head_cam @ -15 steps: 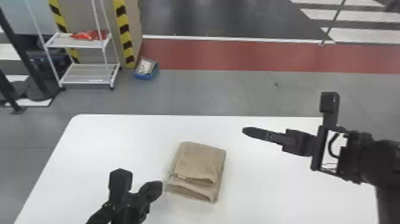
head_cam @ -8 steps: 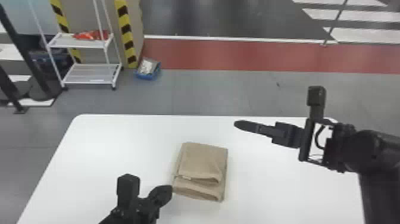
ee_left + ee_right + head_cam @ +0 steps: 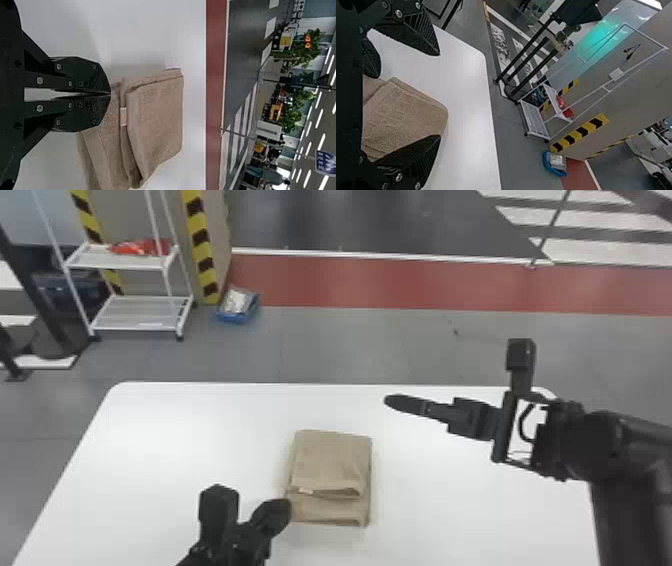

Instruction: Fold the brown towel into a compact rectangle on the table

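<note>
Towel point(image 3: 332, 462) lies on the table point(image 3: 165, 440) in the head view, folded into a small stack, with its upper layers ending short of the near edge so that the lower ones stick out toward the robot. A pale tag point(image 3: 304, 490) sits on that inner edge, near the towel's left side. The left gripper point(image 3: 286, 510) is right by the towel's near left corner; whether it touches the cloth I cannot tell from here. The right gripper point(image 3: 390, 401) hangs over the table, beyond the towel and to its right. Farther off, on the floor beyond the towel and to its left, stand a white rack point(image 3: 135, 312) with a red bag point(image 3: 142, 247) on its upper shelf and, beside the rack, a blue bin point(image 3: 239, 307).

In the left wrist view, the left gripper point(image 3: 110, 94) has its fingers together, the tips meeting in front of the towel's edge, with no cloth to be seen between them. The towel's stacked layers and the tag show just past the tips.

In the right wrist view, the right gripper point(image 3: 440, 95) has its fingers wide apart, holding nothing, and the towel lies past them on the table.
</note>
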Controlling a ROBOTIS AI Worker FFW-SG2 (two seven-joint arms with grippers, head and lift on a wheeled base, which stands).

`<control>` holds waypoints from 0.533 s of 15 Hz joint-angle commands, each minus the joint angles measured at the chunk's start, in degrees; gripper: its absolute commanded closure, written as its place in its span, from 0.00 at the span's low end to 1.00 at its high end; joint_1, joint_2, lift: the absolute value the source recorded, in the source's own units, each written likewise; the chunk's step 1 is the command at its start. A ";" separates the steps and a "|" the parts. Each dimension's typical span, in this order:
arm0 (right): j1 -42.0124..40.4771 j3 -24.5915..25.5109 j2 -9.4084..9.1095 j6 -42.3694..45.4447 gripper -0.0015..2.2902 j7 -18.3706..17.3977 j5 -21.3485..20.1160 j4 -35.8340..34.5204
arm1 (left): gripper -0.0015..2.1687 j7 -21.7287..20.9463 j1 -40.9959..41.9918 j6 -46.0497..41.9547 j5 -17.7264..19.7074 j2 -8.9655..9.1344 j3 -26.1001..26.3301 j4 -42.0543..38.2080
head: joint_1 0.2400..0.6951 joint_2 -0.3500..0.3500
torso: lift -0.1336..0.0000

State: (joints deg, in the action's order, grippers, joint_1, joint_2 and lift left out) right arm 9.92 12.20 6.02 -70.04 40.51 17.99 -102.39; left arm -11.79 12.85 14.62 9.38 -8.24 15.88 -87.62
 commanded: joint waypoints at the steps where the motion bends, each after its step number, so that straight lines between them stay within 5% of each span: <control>1: 0.54 -2.09 0.31 0.11 0.08 0.71 -1.90 0.70 | 0.49 -0.08 1.74 0.99 0.02 -0.11 1.00 -1.58 | 1.00 0.37 | 1.00; 5: 1.16 -6.14 0.40 -0.24 0.08 2.21 -4.63 1.05 | 0.55 -0.08 4.99 4.15 0.81 -0.11 2.40 -7.30 | 1.00 0.36 | 1.00; 7: 1.33 -11.32 0.40 0.47 0.08 3.52 -10.52 1.14 | 0.54 0.54 5.43 4.15 0.64 -0.20 2.05 -9.23 | 1.00 0.36 | 1.00; 8: 1.33 -14.49 0.14 1.35 0.08 4.40 -15.18 1.14 | 0.31 0.98 5.52 4.15 0.64 -0.37 1.52 -10.29 | 1.00 0.36 | 1.00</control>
State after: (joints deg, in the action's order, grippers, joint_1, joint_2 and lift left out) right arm 11.21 1.77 6.39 -69.60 44.41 8.27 -101.27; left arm -11.08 18.14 18.76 10.04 -8.44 17.95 -96.44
